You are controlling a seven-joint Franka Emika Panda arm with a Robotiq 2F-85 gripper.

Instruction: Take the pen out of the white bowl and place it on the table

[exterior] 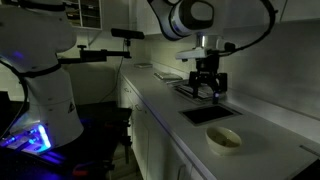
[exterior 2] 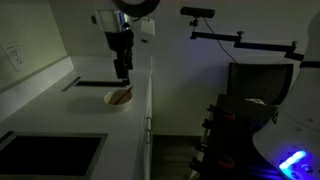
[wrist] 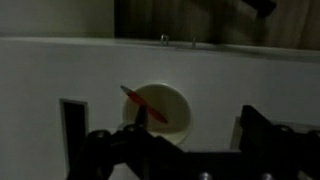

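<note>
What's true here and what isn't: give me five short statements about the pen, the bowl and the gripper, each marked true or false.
1. The pen lies in the white bowl. True.
2. The gripper is shut on the pen. False: it hangs open above the bowl, holding nothing.
3. A dark rectangular tray sits on the table near the bowl. True.
4. The pen is blue. False: it is reddish.
5. The bowl is tipped on its side. False: it stands upright, opening upward.
</note>
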